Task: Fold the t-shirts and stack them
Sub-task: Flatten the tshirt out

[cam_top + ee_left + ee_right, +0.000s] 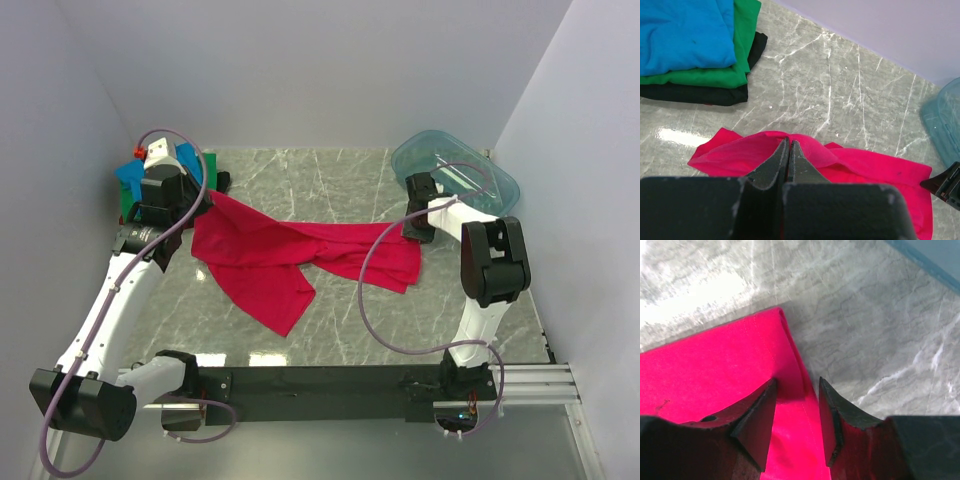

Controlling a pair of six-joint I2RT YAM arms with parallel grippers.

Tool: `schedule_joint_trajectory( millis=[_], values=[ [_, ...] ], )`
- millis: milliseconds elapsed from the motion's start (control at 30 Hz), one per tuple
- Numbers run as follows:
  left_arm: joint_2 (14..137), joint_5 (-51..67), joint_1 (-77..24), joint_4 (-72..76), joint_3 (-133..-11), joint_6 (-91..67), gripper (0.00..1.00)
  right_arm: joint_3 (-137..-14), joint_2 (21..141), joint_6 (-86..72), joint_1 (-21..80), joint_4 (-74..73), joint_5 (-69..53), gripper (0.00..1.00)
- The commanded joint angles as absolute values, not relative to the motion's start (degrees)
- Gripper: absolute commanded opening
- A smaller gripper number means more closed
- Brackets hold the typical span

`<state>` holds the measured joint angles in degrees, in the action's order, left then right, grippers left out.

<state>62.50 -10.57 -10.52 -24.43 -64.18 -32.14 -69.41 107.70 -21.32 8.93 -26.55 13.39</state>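
**Left hand (789, 146) pinches the red-pink t-shirt (290, 255); 3 tees stacked, 1 to fold**

Closest in the left wrist view, the left hand's 2 black fingers are pressed together on a raised ridge of the red-pink cloth, which tents up to their tips. The right hand (797, 382) is at the shirt's opposite end. Its 2 fingers stand apart on either side of a folded edge, with the cloth lying flat under the gap, so it does not appear to be gripping.

The red-pink t-shirt lies rumpled across the middle of the grey marble-patterned table (330, 180). It runs from the left hand to the right hand, and a loose flap trails toward the arms' bases.

By my reading, the task is about 3 quarters done. In the far left corner, 3 folded tees sit in 1 pile: a blue t-shirt (685, 35) on top, a green t-shirt (742, 45) under it and a black t-shirt (700, 92) at the bottom. The red-pink one has yet to be flattened, folded and placed on that pile.

A clear teal tub (455, 170) sits at the far right, just beyond the right hand.

No brand, label or readable writing shows on the shirts, tub or arms.
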Motion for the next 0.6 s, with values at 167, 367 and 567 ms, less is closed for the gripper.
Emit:
schedule_joint_trajectory(
  millis=[167, 367, 567],
  values=[
    [62.4, -9.9, -10.3, -22.1, -64.3, -31.1, 0.01, -70.5, 106.6, -20.7, 8.4, -25.1, 13.0, 0.44],
    [62.5, -9.9, -10.3, -22.2, -64.4, -31.0, 0.01, -69.2, 102.7, -20.6, 8.4, -26.4, 16.8, 0.46],
    [62.6, -9.8, -10.3, -22.3, -64.4, -31.0, 0.01, -67.4, 99.3, -20.0, 8.5, -24.8, 11.8, 0.46]
  ],
)
